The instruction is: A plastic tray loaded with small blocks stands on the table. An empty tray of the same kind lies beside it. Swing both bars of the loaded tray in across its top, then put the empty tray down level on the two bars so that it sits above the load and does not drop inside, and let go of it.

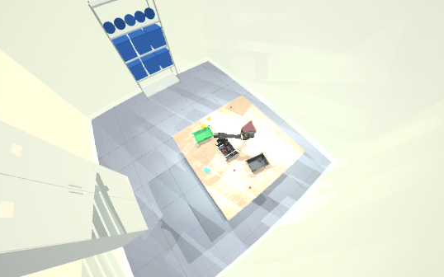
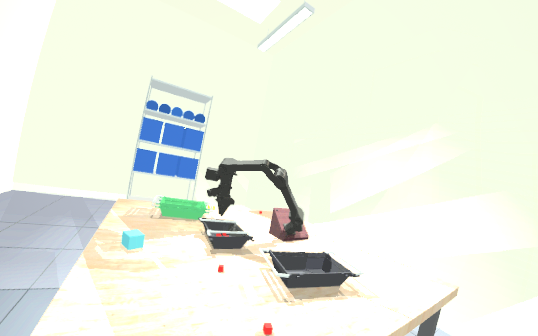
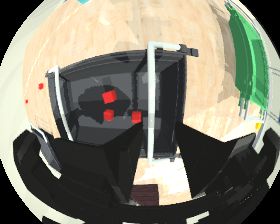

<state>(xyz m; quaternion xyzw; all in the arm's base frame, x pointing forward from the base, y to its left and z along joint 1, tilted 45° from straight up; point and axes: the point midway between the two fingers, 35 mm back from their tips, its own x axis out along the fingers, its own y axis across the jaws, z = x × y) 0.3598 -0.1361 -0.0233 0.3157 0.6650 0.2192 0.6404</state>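
Tabletop as you see it from above:
- Gripper (image 1: 223, 143) (image 2: 223, 214) (image 3: 159, 125), jaws parted, holding nothing; above your loaded tray, a white bar (image 3: 151, 100) showing between the fingertips in your wrist view.
- Loaded tray (image 1: 233, 158) (image 2: 228, 243) (image 3: 86, 85), inward of the lower-left edge.
- Empty tray (image 1: 257, 163) (image 2: 316, 281) (image 3: 47, 150), nearer the lower-right edge.

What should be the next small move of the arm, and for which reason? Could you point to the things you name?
I would raise the tool (image 1: 222, 142) (image 2: 222, 214) (image 3: 159, 125) a little, straight up. Its fingers are parted and hold nothing, and in the wrist view a white bar of the loaded tray (image 1: 232, 155) (image 2: 228, 243) (image 3: 116, 56) shows between them, so moving sideways first might catch it.
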